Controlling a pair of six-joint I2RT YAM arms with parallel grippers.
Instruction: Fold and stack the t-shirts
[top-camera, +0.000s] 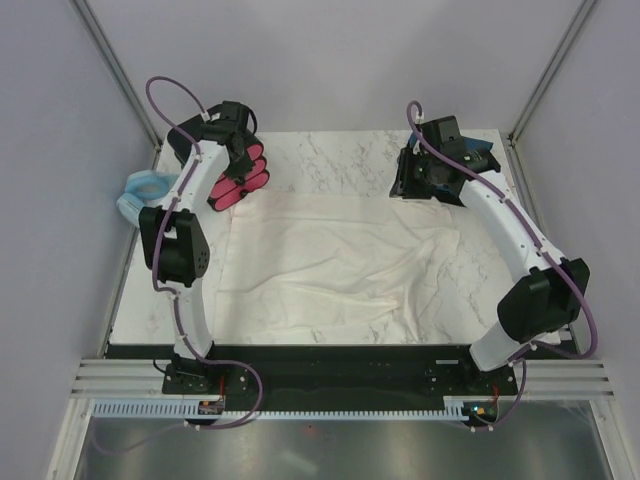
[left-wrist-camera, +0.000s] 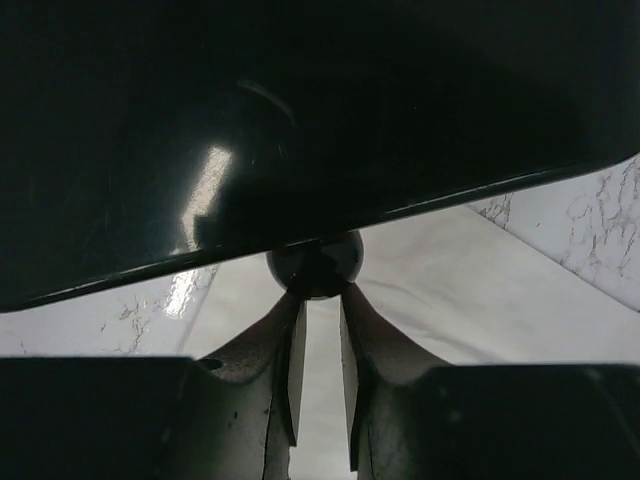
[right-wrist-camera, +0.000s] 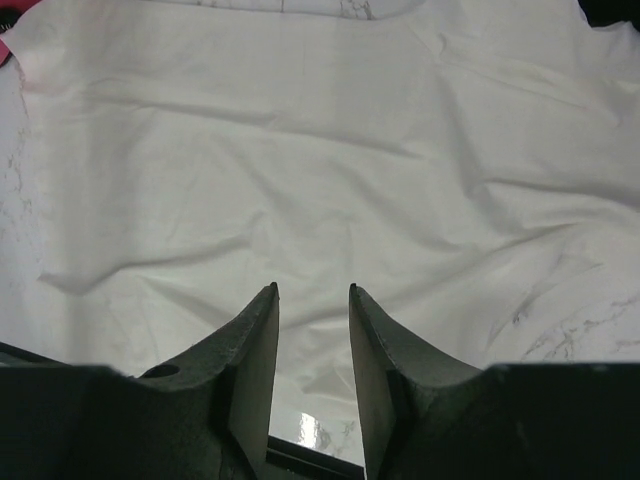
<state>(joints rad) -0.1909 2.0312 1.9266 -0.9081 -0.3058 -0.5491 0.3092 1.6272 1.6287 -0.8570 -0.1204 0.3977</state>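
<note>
**Folding the cream tee (top-camera: 330, 262) – tips pls**

Spread flat mid-frame in top view, wrinkly. Teal tee (top-camera: 484, 160) bunched upper right, beside right gripper (right-wrist-camera: 312, 290): fingers a bit apart, empty, over cream cloth. Left gripper (left-wrist-camera: 322, 296) upper left by black box (top-camera: 240, 188) w/ pink drawers: narrow gap, nothing held. Prob best: pinch both upper corners low, drag toward bottom edge evenly, avoid snagging box.

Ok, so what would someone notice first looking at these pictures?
The big cream-white shirt, spread rumpled over the middle of the marble table. Next, the black box with bright pink drawers at the far left of the table.
</note>
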